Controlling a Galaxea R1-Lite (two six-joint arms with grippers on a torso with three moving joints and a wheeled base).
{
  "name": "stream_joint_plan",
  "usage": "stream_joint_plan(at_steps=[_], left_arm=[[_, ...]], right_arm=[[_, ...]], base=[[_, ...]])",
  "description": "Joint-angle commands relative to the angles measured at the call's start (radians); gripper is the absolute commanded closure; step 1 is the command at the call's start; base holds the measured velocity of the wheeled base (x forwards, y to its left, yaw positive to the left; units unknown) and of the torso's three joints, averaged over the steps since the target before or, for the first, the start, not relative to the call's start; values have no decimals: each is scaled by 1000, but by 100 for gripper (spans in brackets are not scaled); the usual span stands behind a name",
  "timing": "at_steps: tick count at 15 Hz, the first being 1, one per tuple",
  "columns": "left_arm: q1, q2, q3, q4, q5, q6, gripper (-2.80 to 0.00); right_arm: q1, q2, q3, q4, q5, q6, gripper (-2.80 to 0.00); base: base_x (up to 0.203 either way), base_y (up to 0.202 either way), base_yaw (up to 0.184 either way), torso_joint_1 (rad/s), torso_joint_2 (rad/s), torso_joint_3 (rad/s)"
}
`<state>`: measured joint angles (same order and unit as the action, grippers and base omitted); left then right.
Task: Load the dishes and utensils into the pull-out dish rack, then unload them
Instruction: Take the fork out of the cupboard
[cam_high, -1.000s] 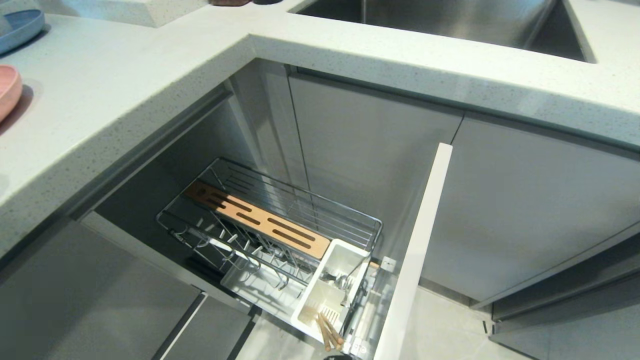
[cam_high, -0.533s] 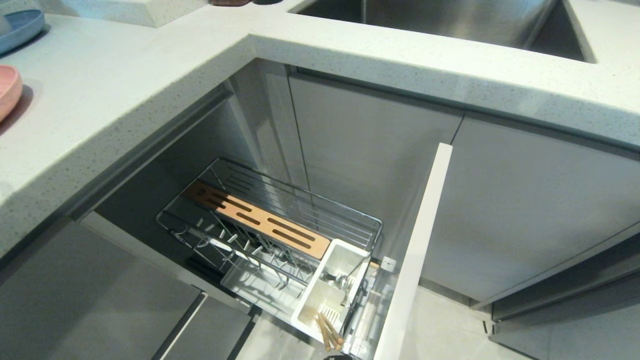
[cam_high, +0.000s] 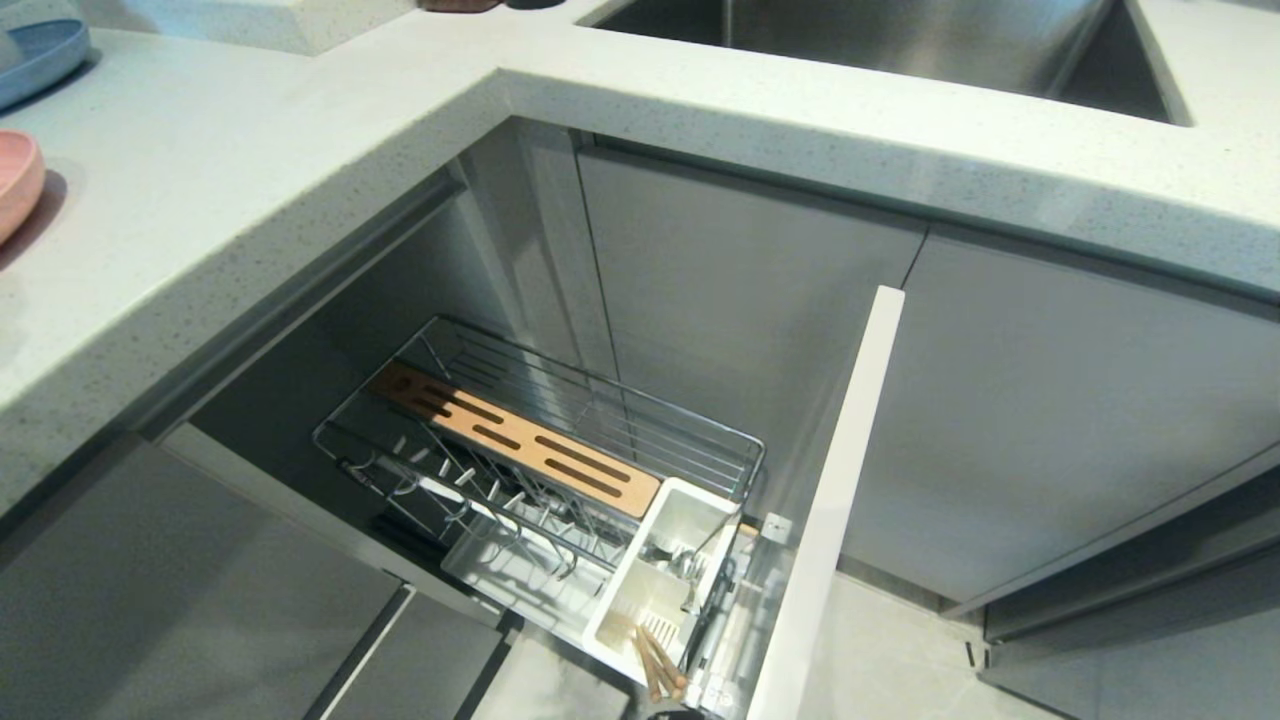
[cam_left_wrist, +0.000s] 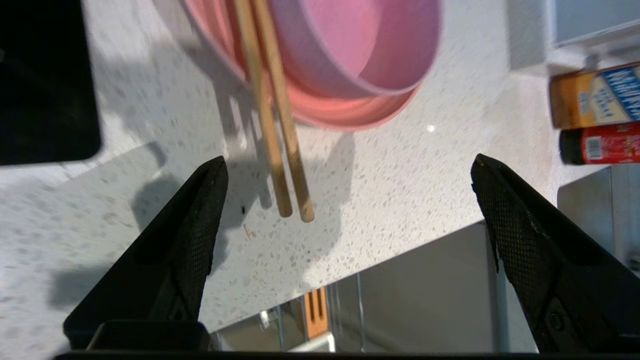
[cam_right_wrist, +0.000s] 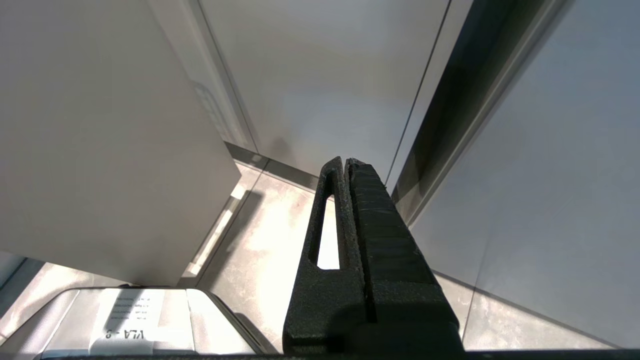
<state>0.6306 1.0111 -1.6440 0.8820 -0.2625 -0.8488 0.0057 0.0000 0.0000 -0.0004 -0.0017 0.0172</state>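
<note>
Pink bowl (cam_left_wrist: 360, 45) sits on plate (cam_left_wrist: 345, 112), chopsticks (cam_left_wrist: 272, 110) across both, on the surface (cam_left_wrist: 390, 190); left tool (cam_left_wrist: 347, 185) spread empty; right tool (cam_right_wrist: 348, 162) pressed together.

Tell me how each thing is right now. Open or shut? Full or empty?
pull-out dish rack, pulled out, no dishes in its prongs.
white caddy, holding wooden sticks in its near compartment.
pink bowl, upright on the pink plate.
chopsticks, lying across the plate's rim, ends poking out over the counter.
left gripper, open, holding nothing.
right gripper, shut, holding nothing.
</note>
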Motion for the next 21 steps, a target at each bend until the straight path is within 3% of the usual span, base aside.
stream_joint_plan(at_steps=[1,3,6,8,9,10,11,14,21], left_arm=[[-32,-67,-20,-31,82,38,0],[-105,-109,-23,-140,193,106,0],[-280,-142,-21,-261,293,247,0],[-469,-159,-16,-380,331,406,0],[-526,-161,-11,-462,343,503,0],[-566,-154,-3,-517,350,550,0],[-604,-144,4,-542,353,552,0],[-728,-90,20,-555,345,471,0],[-975,32,82,-545,338,400,0]], right_arm=[[1,0,2,-1,0,1,0],[0,0,2,0,0,0,0],[0,0,2,0,0,0,0],[1,0,2,-1,0,1,0],[0,0,2,0,0,0,0],[0,0,2,-1,-1,0,0],[0,0,2,0,0,1,0],[0,0,2,0,0,0,0],[0,0,2,-1,0,1,0]], base=[[0,0,0,0,0,0],[0,0,0,0,0,0],[0,0,0,0,0,0],[0,0,0,0,0,0],[0,0,0,0,0,0],[0,0,0,0,0,0],[0,0,0,0,0,0],[0,0,0,0,0,0],[0,0,0,0,0,0]])
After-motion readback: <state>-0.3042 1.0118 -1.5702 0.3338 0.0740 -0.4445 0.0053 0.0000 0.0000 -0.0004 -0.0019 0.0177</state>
